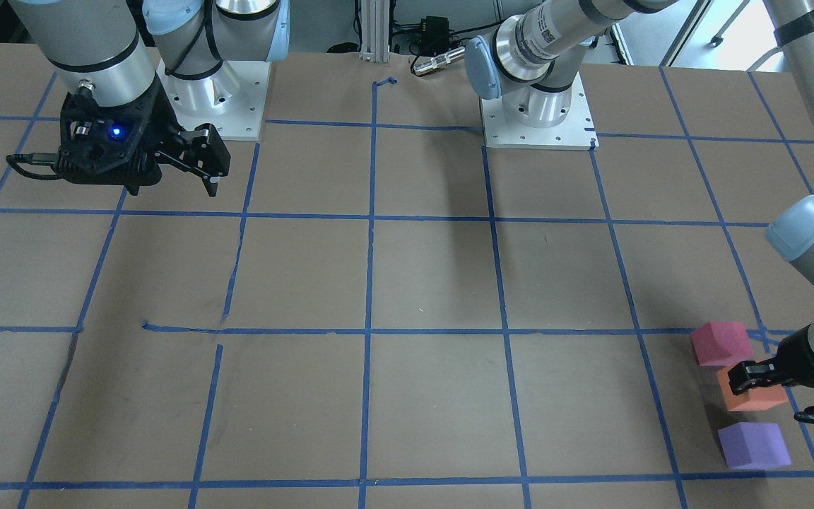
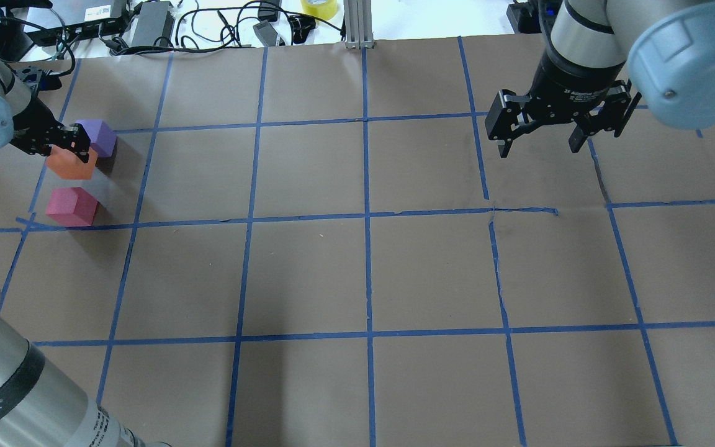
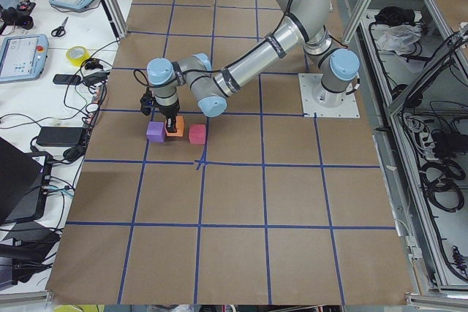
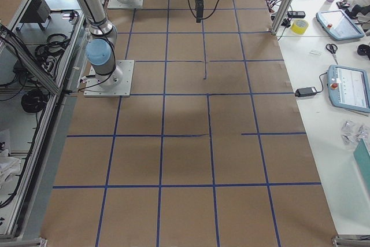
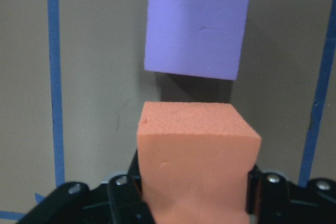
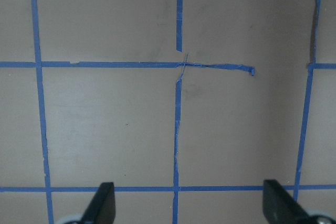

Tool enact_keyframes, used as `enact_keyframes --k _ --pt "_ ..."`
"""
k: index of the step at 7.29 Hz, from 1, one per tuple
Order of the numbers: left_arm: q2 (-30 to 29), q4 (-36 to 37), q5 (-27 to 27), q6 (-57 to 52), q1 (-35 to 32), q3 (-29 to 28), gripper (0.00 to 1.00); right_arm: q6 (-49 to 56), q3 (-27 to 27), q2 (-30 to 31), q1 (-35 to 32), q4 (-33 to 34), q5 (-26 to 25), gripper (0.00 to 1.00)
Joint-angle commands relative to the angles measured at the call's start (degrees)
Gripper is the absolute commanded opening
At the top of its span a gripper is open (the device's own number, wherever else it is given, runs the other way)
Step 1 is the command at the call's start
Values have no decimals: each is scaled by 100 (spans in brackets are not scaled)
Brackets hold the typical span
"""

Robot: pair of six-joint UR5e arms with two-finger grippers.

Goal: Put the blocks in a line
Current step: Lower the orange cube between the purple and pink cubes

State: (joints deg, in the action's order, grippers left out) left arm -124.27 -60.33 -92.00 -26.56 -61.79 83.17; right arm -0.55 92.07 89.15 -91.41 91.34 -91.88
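Observation:
Three foam cubes are close together at the table's far left. The orange block (image 1: 757, 403) (image 2: 71, 166) (image 5: 194, 156) is between the purple block (image 1: 753, 445) (image 2: 100, 136) (image 5: 195, 27) and the pinkish red block (image 1: 720, 343) (image 2: 72, 207). My left gripper (image 1: 774, 396) (image 2: 62, 152) (image 5: 194, 198) is shut on the orange block, a finger on each side. The block is held above the paper. My right gripper (image 1: 174, 187) (image 2: 539, 149) (image 6: 190, 205) is open and empty, held above the table on the right side.
Brown paper with a blue tape grid (image 2: 367, 217) covers the table. The two arm bases (image 1: 538, 116) (image 1: 216, 99) stand at the robot's edge. Cables, a tape roll (image 2: 319, 7) and electronics lie beyond the far edge.

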Motion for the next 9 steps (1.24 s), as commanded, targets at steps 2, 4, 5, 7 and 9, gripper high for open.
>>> enact_keyframes --k 2,4,5,7,9 --pt "-123 39 -19 -112 0 6 0 28 101 -12 0 16 -94 100" --pt "-202 66 -28 -95 0 -29 0 38 109 -12 0 51 -76 100" --pt "-246 66 -19 -112 0 -29 0 81 118 -12 0 25 -102 100" --pt "-273 74 -28 -121 9 -46 0 99 109 -29 0 86 -173 100" --pt "-282 162 -11 -139 18 -3 0 117 109 58 9 86 -207 100"
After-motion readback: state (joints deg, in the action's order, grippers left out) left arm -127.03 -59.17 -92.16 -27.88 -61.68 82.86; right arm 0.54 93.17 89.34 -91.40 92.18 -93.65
